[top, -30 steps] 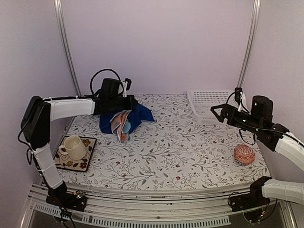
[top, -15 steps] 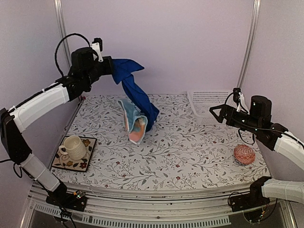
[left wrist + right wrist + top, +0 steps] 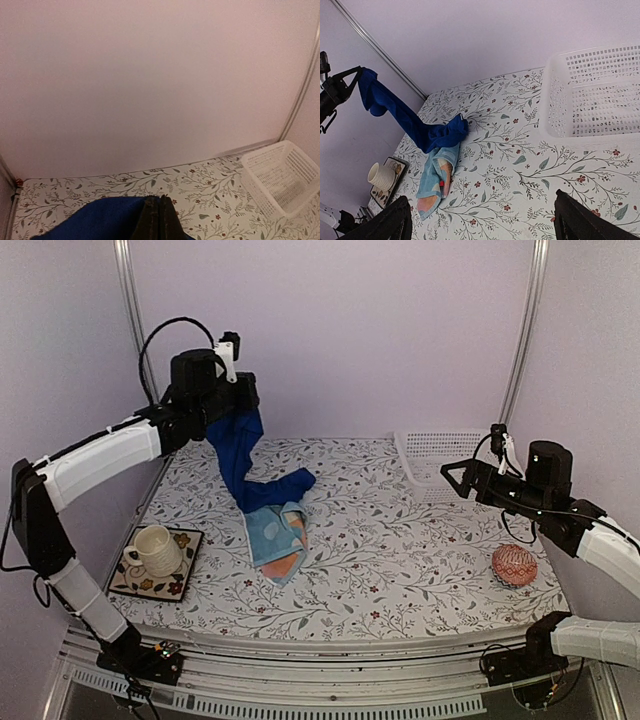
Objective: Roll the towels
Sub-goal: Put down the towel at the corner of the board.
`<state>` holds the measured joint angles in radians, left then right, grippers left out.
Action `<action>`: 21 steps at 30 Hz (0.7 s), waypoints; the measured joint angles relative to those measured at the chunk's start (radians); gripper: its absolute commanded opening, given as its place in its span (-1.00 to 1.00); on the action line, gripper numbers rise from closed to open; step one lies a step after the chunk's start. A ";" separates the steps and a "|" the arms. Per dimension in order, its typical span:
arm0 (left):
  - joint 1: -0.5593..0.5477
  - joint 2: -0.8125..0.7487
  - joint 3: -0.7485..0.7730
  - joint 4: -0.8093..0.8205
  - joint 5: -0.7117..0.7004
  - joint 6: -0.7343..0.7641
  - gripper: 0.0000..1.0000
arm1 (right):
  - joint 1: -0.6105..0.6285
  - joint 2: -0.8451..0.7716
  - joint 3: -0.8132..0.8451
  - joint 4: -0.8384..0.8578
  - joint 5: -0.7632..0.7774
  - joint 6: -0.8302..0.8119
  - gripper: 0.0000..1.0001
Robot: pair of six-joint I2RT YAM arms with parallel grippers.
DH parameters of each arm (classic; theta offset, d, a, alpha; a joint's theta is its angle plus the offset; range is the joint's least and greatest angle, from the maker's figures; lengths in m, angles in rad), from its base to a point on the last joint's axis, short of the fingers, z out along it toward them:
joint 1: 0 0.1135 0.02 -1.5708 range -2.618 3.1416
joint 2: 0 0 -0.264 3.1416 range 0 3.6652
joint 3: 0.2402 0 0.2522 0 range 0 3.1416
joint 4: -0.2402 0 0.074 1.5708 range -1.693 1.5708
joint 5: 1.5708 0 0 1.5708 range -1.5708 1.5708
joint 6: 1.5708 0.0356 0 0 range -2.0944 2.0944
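Right, from above: my left claw (image 3: 246,405) is raised high at the back left, clenched on one end of the blue towel (image 3: 236,455). The cloth hangs down below the claw to the table (image 3: 400,570), where its lower end bends off toward the right claw's side. The light towel (image 3: 278,540) lies crumpled on the table, touching that lower end, below the claw and nearer to me. A cup (image 3: 153,548) on a tile (image 3: 182,585) sits well below the claw, off to its left. My right claw (image 3: 456,478) hovers released, jaws wide, gripping nothing, close beside the basket (image 3: 440,455). The ball (image 3: 514,565) lies below it, nearer to me.

On the left wrist, I see the fingers pressed together, with blue cloth bunched at their left. The basket sits ahead to the right.

On the right wrist, the fingers stand wide apart with nothing between them. Both towels lie well ahead on the left, with the basket ahead on the right.
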<state>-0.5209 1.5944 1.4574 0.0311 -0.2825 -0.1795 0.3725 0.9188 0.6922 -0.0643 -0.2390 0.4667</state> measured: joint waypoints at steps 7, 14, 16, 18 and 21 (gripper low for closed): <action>-0.141 0.131 0.078 -0.010 0.097 0.068 -1.00 | 0.000 0.005 0.000 0.005 -0.003 -0.002 0.98; -0.131 0.167 0.109 -0.004 0.071 0.101 -1.00 | 0.000 0.005 -0.001 0.005 -0.005 -0.011 0.97; -0.130 0.168 0.109 0.006 0.104 0.103 -1.00 | 0.000 0.005 -0.002 0.005 -0.008 -0.011 0.97; -0.131 0.170 0.109 0.019 0.159 0.103 -1.00 | 0.000 0.005 -0.002 0.006 -0.008 -0.011 0.98; -0.134 0.184 0.111 0.037 0.234 0.099 -1.00 | 0.000 0.005 -0.006 0.006 -0.010 -0.012 0.98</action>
<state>-0.6552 1.7782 1.5681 0.0677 -0.0486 -0.0803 0.3729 0.9234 0.6857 -0.0582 -0.2493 0.4549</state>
